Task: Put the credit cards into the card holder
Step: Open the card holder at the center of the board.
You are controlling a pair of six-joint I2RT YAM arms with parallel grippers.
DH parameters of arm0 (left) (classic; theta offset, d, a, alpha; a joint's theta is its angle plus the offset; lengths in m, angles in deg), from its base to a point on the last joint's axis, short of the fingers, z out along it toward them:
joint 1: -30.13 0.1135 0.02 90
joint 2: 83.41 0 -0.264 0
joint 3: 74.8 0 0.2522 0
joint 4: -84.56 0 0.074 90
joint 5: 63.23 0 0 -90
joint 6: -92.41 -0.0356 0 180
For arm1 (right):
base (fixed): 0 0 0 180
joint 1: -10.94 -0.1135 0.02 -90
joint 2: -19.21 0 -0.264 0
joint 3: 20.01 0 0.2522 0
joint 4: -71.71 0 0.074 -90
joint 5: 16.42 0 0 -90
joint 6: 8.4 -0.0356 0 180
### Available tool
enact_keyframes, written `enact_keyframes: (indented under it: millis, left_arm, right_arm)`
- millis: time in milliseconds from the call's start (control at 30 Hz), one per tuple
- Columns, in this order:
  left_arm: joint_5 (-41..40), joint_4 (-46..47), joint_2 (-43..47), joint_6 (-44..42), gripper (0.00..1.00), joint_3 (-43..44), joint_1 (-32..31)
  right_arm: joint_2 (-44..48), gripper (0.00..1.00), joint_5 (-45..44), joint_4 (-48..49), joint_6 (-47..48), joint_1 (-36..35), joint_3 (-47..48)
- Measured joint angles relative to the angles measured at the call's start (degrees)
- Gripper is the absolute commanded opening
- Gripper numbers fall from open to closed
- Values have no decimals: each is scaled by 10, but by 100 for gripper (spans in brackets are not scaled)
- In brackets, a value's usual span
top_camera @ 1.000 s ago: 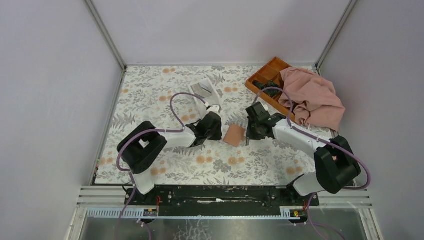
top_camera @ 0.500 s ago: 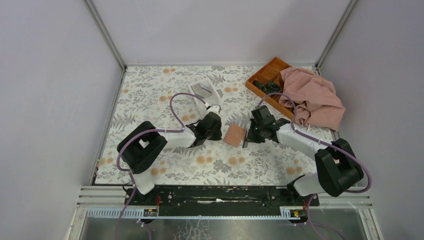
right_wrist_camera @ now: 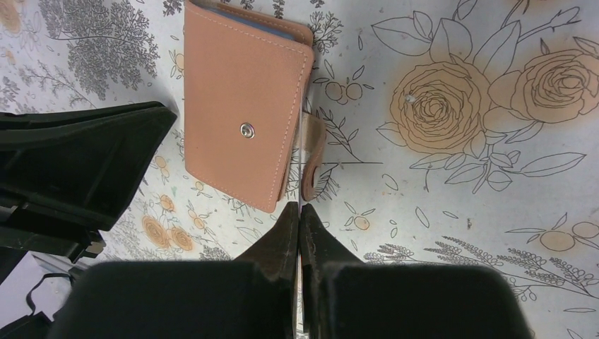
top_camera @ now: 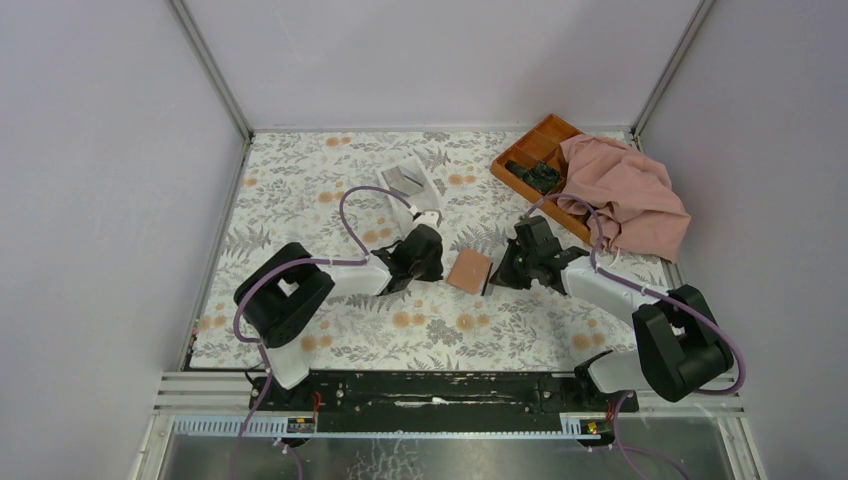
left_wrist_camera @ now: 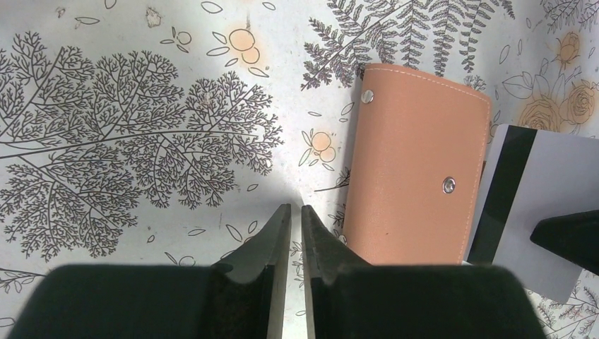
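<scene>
Tan card holder (left_wrist_camera: 417,176) lies folded flat on the flowered table cover (left_wrist_camera: 141,141), snap button up, between my two pincers. From my left pincer (left_wrist_camera: 296,208) it sits just ahead and to the right, apart from the fingertips. That pincer is nearly pressed together, with only a thin slit between its jaws and nothing in it; its tips point at bare cover.

From my right pincer (right_wrist_camera: 298,206) the card holder sits just ahead and to the left. Its small strap tab (right_wrist_camera: 314,159) sticks out of the side right in front of my fingertips. My right pincer is clenched on a credit card (left_wrist_camera: 544,191), gripping it at one edge. My right wrist camera shows that card only edge-on, a thin line running forward from between the jaws beside the strap tab. My left wrist camera shows its pale grey face and black stripe, just past the card holder's right side; whether it touches the leather I cannot tell.

Well beyond my left pincer sits a white box (top_camera: 405,180). Beyond my right pincer sits an orange tray (top_camera: 535,160), with a pink cloth (top_camera: 625,195) draped over its end.
</scene>
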Motion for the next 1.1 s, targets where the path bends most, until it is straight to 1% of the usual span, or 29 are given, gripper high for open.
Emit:
enact_keyframes:
  millis: [500, 1100]
  left_arm:
    - [0, 5, -1, 0, 14, -2, 0]
    - [0, 22, -4, 0, 11, -8, -2]
  right_arm:
    - [16, 0, 39, 57, -31, 20, -31]
    - [16, 0, 59, 121, -69, 30, -71]
